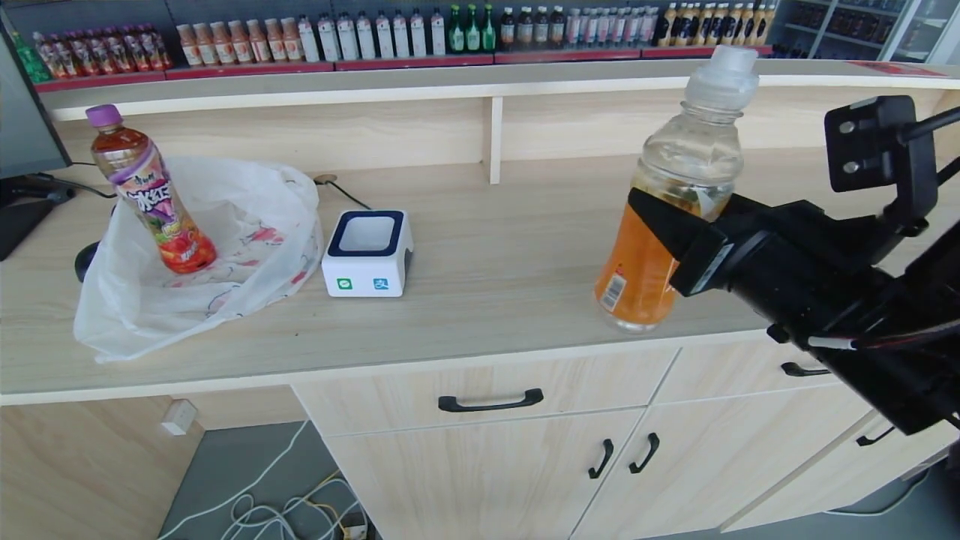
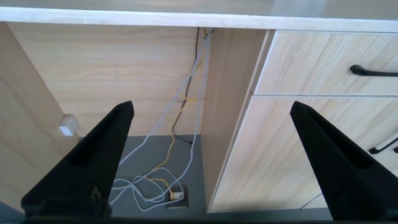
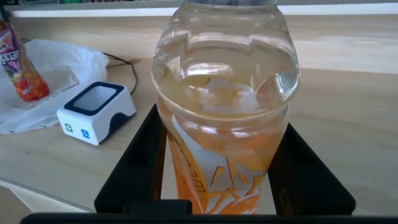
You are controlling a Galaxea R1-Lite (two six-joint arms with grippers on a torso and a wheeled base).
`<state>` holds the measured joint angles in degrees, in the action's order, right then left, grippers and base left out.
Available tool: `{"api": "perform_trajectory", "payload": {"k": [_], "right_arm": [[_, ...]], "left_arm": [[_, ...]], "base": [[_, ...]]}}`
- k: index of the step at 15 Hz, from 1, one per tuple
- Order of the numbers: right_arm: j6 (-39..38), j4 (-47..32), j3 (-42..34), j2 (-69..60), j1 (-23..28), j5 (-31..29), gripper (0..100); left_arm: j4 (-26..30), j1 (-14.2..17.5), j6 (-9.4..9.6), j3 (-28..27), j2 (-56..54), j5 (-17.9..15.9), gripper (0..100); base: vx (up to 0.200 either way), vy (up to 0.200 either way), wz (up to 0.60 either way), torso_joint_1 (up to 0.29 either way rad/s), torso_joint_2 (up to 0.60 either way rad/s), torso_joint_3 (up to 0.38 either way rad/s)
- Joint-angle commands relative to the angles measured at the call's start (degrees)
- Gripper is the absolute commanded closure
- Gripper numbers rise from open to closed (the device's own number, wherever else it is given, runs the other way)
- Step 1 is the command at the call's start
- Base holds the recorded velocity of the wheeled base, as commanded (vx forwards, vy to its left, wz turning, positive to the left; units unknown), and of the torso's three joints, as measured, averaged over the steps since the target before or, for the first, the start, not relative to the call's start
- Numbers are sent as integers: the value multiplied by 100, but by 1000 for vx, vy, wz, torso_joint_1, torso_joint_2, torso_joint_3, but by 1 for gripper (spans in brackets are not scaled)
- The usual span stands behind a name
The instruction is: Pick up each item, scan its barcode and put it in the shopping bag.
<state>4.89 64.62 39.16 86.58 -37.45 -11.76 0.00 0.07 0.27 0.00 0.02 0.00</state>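
Observation:
A clear bottle of orange drink (image 1: 637,277) with a white cap is held slightly tilted in the air above the counter's front edge on the right. My right gripper (image 1: 669,219) is shut on its middle, with a black finger on each side of the bottle (image 3: 224,124) in the right wrist view. A white scanner (image 1: 367,253) with a dark-rimmed window sits mid-counter. To its left lies the open white shopping bag (image 1: 247,225), holding a red tea bottle (image 1: 150,195) with a purple cap. My left gripper (image 2: 211,109) hangs open and empty above counter height, facing the cabinet front.
A monitor (image 1: 26,97) stands at the counter's far left. A raised wooden ledge (image 1: 491,135) runs along the back, with shelves of bottles (image 1: 450,30) behind. Drawers with black handles (image 1: 491,401) sit under the counter, and loose cables (image 2: 161,180) lie on the floor.

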Motion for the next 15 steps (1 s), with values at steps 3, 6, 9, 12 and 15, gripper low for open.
{"api": "perform_trajectory", "payload": {"k": [3,6,9,12,15], "right_arm": [[-190,130,-919,-888,-316,16,100],[-181,200,-1200,-1152,-562,25,100],[-216,209,-1463,-1310,-658,34,100],[-717,209,-1534,-1451,-825,34,100],[-1324,209,-1648,-1583,-984,34,100]], "left_arm": [[0,1,0,0,-2,9,0],[0,1,0,0,-2,0,0],[9,1,0,0,-2,0,0],[0,1,0,0,-2,9,0],[0,1,0,0,-2,0,0]], "base": [[0,0,0,0,0,0],[0,0,0,0,0,0],[0,0,0,0,0,0],[0,0,0,0,0,0],[0,0,0,0,0,0]]}}
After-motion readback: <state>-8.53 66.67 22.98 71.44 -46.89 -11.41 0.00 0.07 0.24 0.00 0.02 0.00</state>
